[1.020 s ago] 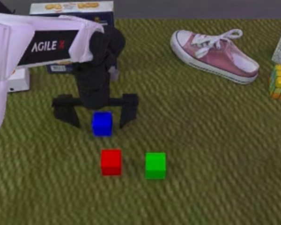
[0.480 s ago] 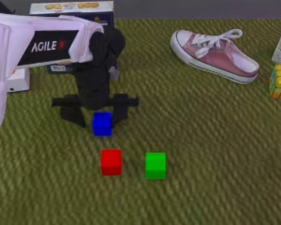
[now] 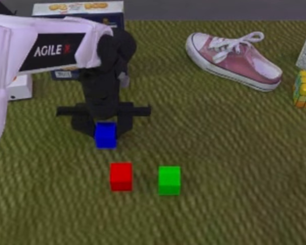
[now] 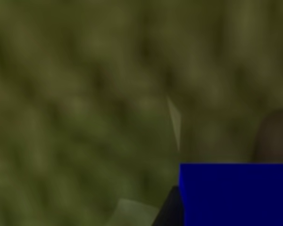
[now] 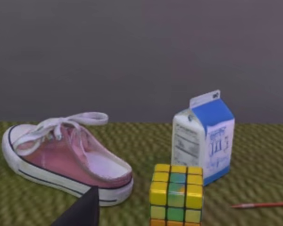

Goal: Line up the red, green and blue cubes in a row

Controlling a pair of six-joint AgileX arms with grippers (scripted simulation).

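The left gripper [image 3: 105, 124] is clamped on the blue cube [image 3: 105, 135], which sits on the surface just behind the red cube [image 3: 121, 176], with the green cube [image 3: 169, 179] beside that. The hold looks off-centre, so the cube may twist or slip when lifted and end up crooked in the row.

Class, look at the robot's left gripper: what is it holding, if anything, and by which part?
The left gripper is shut on the blue cube, one finger on each of its two opposite side faces, near its top. The right gripper holds nothing visible.
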